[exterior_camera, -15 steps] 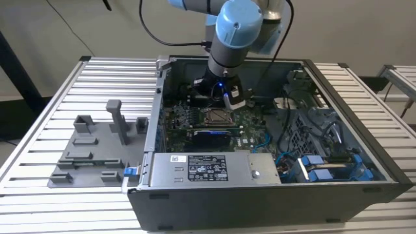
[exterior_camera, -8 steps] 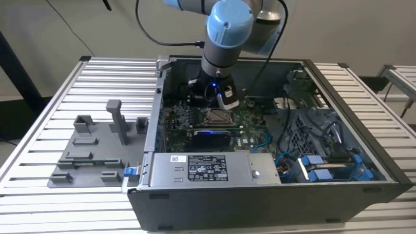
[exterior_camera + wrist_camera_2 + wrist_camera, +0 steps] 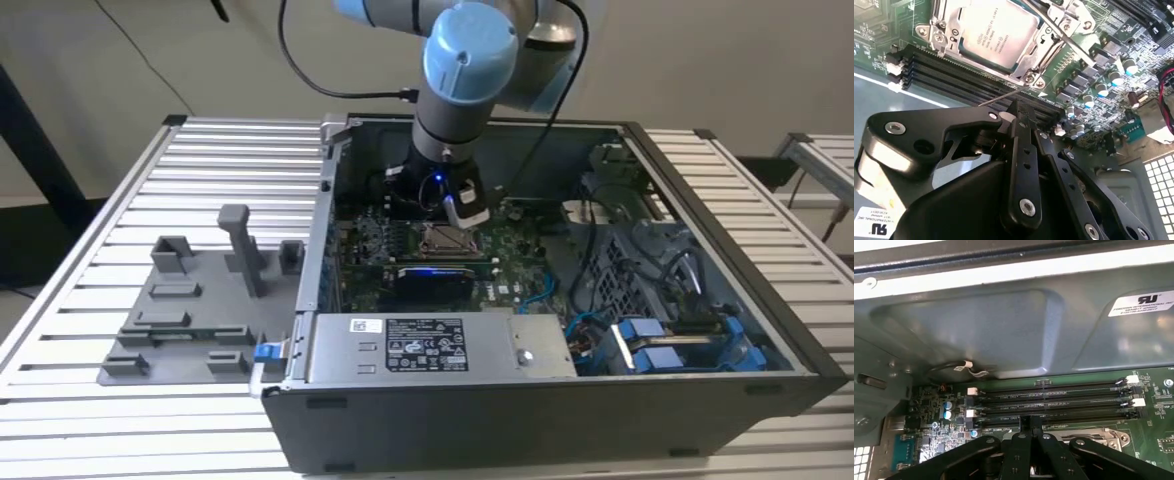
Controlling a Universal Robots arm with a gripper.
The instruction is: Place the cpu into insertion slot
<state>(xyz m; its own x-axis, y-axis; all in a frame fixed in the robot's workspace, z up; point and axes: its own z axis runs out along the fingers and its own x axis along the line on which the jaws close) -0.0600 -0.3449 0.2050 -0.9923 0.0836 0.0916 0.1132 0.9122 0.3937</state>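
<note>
The cpu (image 3: 996,35), a flat square chip with a silvery face, lies inside the insertion slot (image 3: 1027,76), whose shiny metal frame sits around its edges. A thin wire lever (image 3: 1064,35) runs along one side of the frame. In the exterior view the insertion slot (image 3: 446,238) is mid-board in the open computer case, and my gripper (image 3: 461,208) hangs just above and behind it. In both wrist views the gripper (image 3: 1018,106) (image 3: 1030,421) has its black fingers pressed together with nothing between them, over the long black connector strips beside the slot.
Long black connector strips (image 3: 1054,400) run beside the slot. A grey power supply box (image 3: 427,345) fills the case front, and blue cables and drive bays (image 3: 667,340) crowd the exterior view's right. Case walls (image 3: 320,200) ring the board. A grey fixture plate (image 3: 187,310) lies outside.
</note>
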